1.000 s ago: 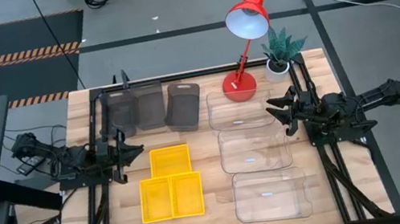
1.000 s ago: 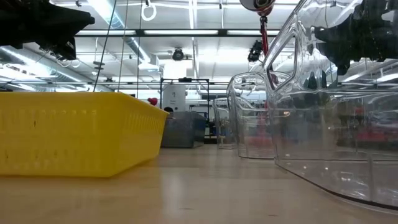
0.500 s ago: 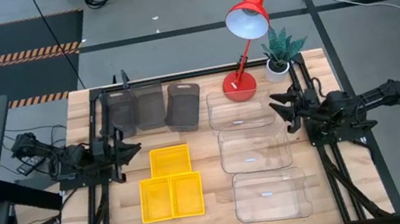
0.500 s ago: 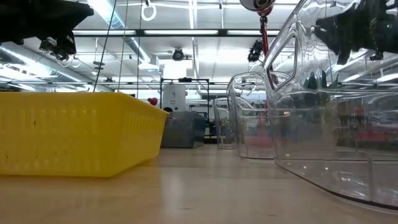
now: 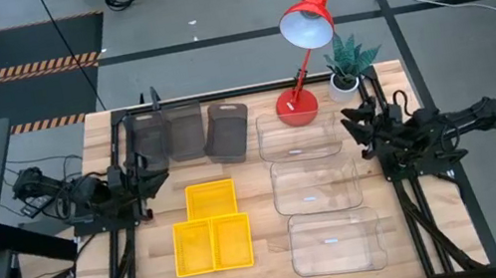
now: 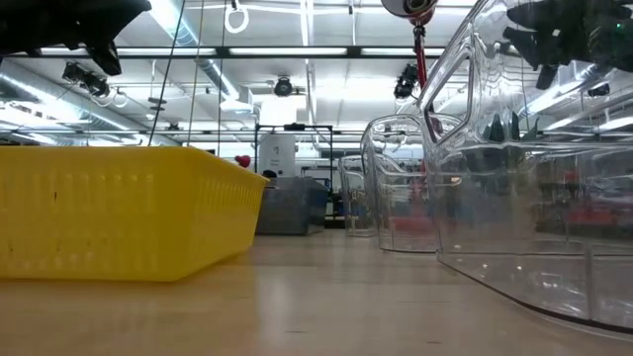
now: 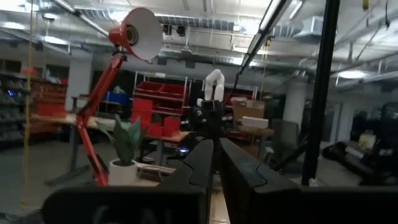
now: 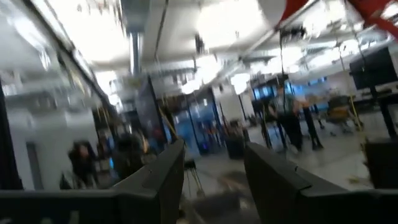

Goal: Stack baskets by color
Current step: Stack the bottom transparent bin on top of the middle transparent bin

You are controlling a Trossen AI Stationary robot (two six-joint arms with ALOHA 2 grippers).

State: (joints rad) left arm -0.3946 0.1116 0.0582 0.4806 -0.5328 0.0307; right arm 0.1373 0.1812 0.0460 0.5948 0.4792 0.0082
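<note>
A red desk lamp [image 5: 306, 48] stands at the far edge of the wooden table [image 5: 268, 257], its base just beside the farthest clear basket [image 5: 298, 134], and a small potted plant [image 5: 347, 67] sits next to it toward the right corner. The lamp's shade leans out over the floor beyond the table. Three clear baskets run in a column down the right half, the middle one [image 5: 315, 186] and the nearest [image 5: 336, 242] lying edge to edge, none stacked. Three smoky grey baskets [image 5: 189, 134] sit side by side along the far edge on the left. Three yellow baskets [image 5: 211, 231] cluster near the middle, one behind and two side by side in front.

The left gripper [image 5: 156, 183] hovers off the table between the grey row and the yellow group, fingers pinched together on nothing. The right gripper [image 5: 351, 128] hangs beside the right rim of the farthest clear basket, close under the plant, its fingers [image 8: 163, 177] parted and holding nothing
</note>
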